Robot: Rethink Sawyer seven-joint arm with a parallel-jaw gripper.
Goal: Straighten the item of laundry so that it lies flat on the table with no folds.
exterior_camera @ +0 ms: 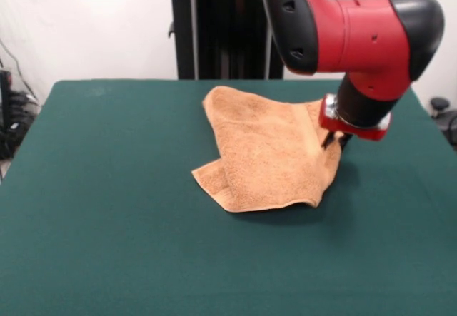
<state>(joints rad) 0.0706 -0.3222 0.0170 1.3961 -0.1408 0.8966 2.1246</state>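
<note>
The orange-tan towel [264, 152] lies rumpled on the dark green table [107, 223], a little right of centre towards the far side. Its lower left corner is folded over itself. Its right edge rises off the cloth up to my gripper [334, 143], with a shadow under the raised part. The gripper comes down from the red and black arm [357, 38] at the towel's right edge and is shut on that edge. Only the dark tips show below the red wrist ring.
The black pedestal [221, 31] stands behind the table's far edge. The arm's bulky wrist hangs over the table's right far part. Cables and gear sit off the table's left edge [11, 116].
</note>
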